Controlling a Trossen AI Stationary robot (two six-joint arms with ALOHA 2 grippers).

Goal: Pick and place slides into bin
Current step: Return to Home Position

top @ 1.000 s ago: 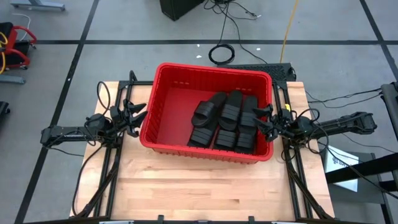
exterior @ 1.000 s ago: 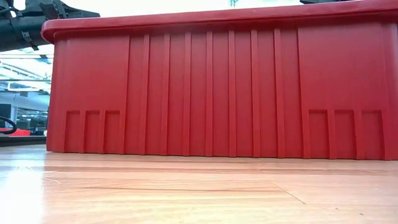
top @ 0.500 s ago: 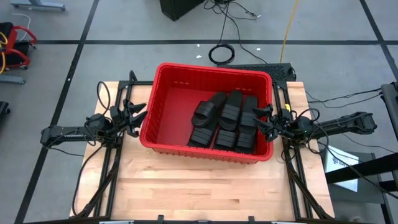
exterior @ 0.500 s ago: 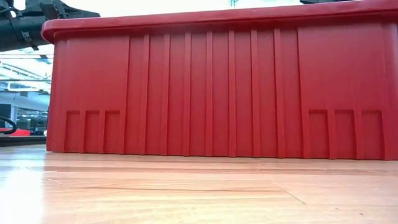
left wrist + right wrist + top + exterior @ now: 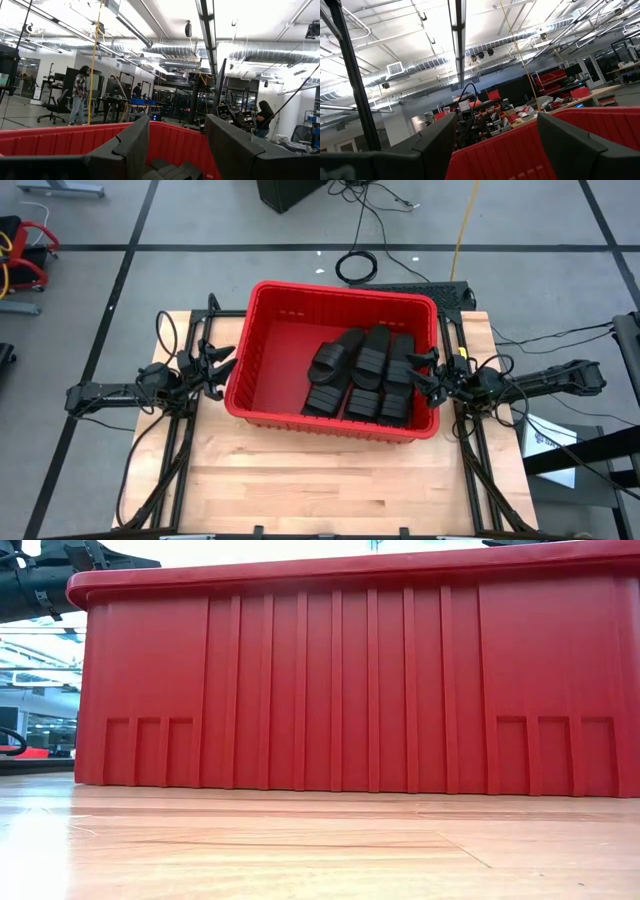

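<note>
The red bin stands in the middle of the wooden table, and its near wall fills the low view. Several black slides lie piled in its right half. My left gripper hovers open just outside the bin's left rim, with nothing between its fingers. My right gripper stands open at the bin's right rim, above the slides, also holding nothing. The wrist views look over the bin's rim into the room.
Bare tabletop stretches between the bin and the near edge. Cables and a dark stand lie on the floor beyond the far edge. People stand far off in the room behind the table.
</note>
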